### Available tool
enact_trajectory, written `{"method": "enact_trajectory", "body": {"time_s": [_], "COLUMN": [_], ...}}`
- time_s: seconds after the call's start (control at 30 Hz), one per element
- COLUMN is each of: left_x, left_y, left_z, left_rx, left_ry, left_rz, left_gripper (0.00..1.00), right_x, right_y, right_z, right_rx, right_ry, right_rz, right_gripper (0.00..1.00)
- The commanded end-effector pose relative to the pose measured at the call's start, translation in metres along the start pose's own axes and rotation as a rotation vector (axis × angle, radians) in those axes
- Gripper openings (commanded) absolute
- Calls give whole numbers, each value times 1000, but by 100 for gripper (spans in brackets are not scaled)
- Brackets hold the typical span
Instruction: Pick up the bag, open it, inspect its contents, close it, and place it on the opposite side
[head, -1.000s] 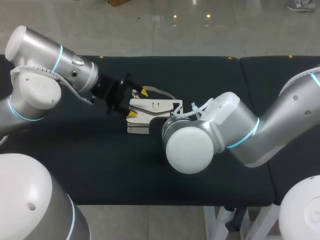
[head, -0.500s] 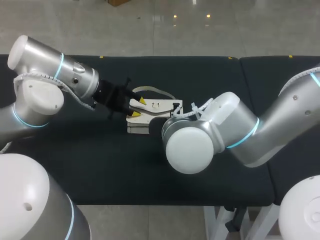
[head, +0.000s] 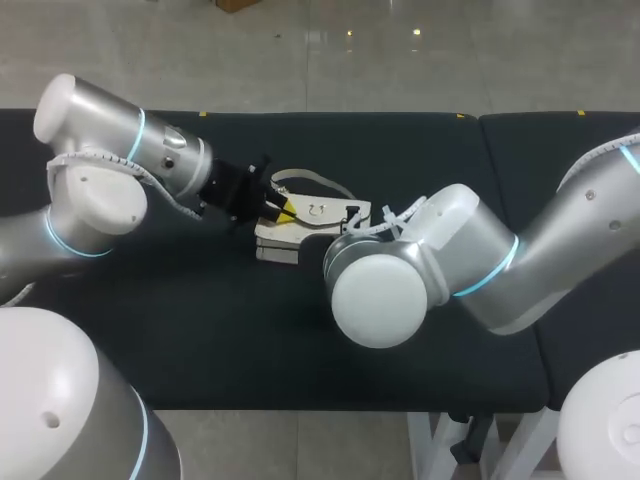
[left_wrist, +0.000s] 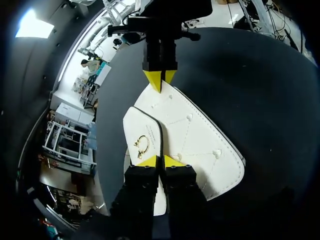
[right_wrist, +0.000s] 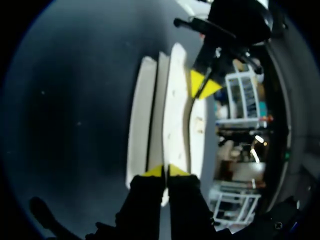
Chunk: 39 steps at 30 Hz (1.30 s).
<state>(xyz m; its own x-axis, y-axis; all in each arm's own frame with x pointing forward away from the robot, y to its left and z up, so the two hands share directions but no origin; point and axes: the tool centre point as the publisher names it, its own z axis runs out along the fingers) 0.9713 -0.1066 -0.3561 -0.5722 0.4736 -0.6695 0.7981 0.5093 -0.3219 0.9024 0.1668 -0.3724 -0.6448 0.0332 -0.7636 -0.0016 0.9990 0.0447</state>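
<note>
early stage: bag lies on the worktop at centre of the head view, left claw pinched shut on its flap edge, right claw pinched shut on the opposite end; opening barely begun by my reading, with inspect, close and transfer all outstanding.

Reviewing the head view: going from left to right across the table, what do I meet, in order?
left arm → left tool → bag → right arm. The right tool is hidden behind its own arm here, so it is left out.
</note>
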Motion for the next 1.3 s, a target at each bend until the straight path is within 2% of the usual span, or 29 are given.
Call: {"method": "enact_trajectory", "body": {"time_s": [0.03, 0.2, 0.37, 0.6, 0.8, 0.93, 0.97, 1.03, 1.07, 1.13, 1.2, 1.3], "left_x": [-6, -17, -36, -54, -58, -51, -48, -44, -42, -38, -34, -28], "left_y": [3, 6, 17, 32, 33, 27, 27, 25, 24, 20, 18, 14], "left_z": [9, 1, -10, -18, -18, -13, -12, -11, -11, -12, -12, -11], "left_rx": [-11, -5, 67, 141, 142, 148, 144, 133, 128, 107, 103, 72], "left_ry": [-8, -22, -4, 33, 56, 68, 68, 60, 56, 34, 18, 1], "left_rz": [-14, -83, -263, -414, -448, -427, -423, -406, -400, -374, -364, -351], "left_gripper": [0, 0, 0, 0, 0, 0, 6, 47, 61, 83, 91, 92], "right_x": [3, 3, 3, 3, 3, 3, 3, 3, 3, 3, 3, 3], "right_y": [1, 1, 1, 1, 1, 1, 1, 1, 1, 1, 1, 1], "right_z": [1, 1, 1, 1, 1, 1, 1, 1, 1, 1, 1, 1], "right_rx": [-6, -6, -6, -6, -6, -6, -6, -6, -6, -6, -6, -6], "right_ry": [-9, -9, -9, -9, -9, -9, -9, -9, -9, -9, -9, -9], "right_rz": [0, 0, 0, 0, 0, 0, 0, 0, 0, 0, 0, 0], "right_gripper": [0, 0, 0, 0, 0, 0, 0, 0, 0, 0, 0, 0]}}
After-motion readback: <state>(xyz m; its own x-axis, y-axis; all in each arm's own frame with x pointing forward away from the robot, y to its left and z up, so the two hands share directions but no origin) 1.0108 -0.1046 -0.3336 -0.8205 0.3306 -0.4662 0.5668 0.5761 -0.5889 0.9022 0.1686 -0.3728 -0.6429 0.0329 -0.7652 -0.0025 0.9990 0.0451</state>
